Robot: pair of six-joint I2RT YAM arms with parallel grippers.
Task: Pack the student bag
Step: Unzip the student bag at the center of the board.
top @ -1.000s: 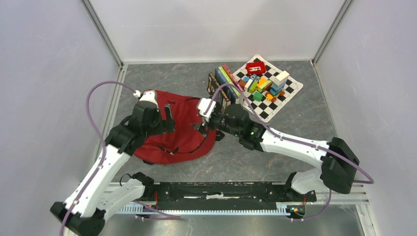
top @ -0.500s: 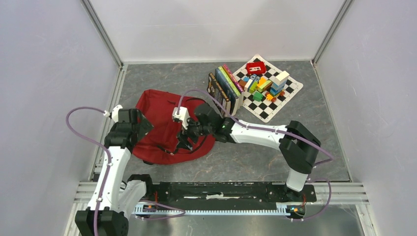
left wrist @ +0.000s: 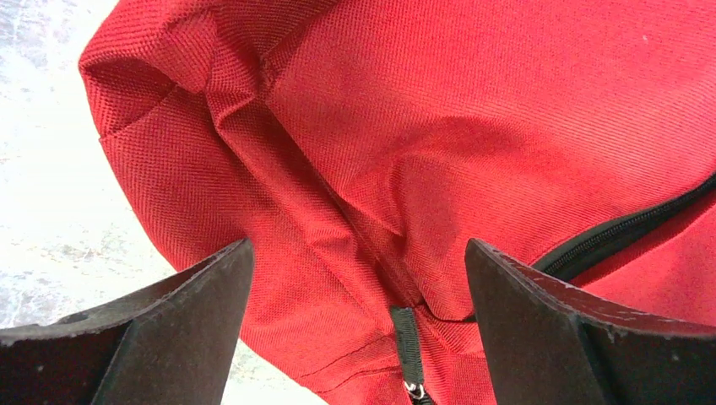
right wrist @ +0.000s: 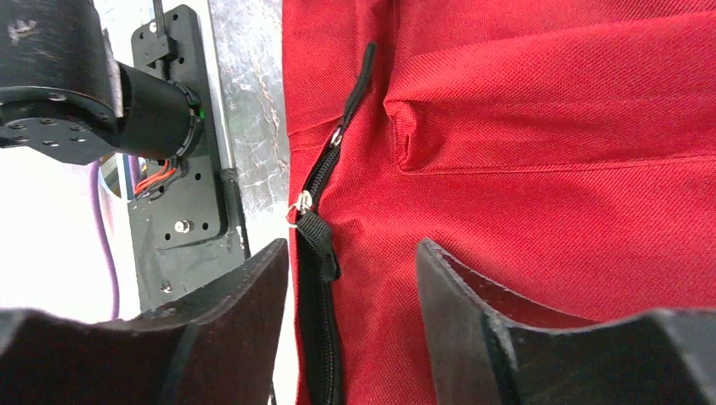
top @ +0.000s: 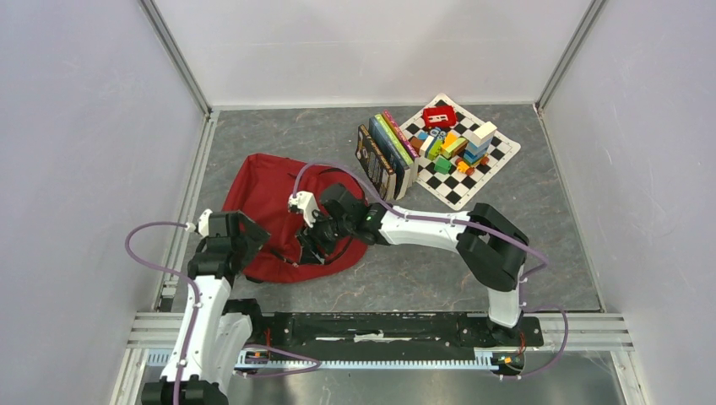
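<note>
The student bag [top: 270, 196] lies flat on the grey table at centre left, dark red with a black zipper. My left gripper [top: 250, 245] hovers over its near-left corner, open wide. In the left wrist view, red fabric [left wrist: 473, 126] and a black pull tab [left wrist: 408, 342] lie between its fingers. My right gripper [top: 309, 248] is low over the bag's near edge. In the right wrist view it [right wrist: 351, 253] stands open, its jaws straddling the zipper [right wrist: 319, 337] and a zipper pull [right wrist: 319, 239] without touching them. The zipper looks closed here.
A row of upright books [top: 384, 156] stands just right of the bag. Behind them a checkered mat [top: 498, 152] holds several coloured toy blocks [top: 456, 145] and a small red block [top: 439, 116]. Enclosure walls stand on three sides, and a black rail [top: 380, 327] runs along the near edge.
The left arm has drawn back toward the near left, off the bag's middle. The right gripper has moved left and nearer onto the bag's front edge, and its jaws have narrowed.
</note>
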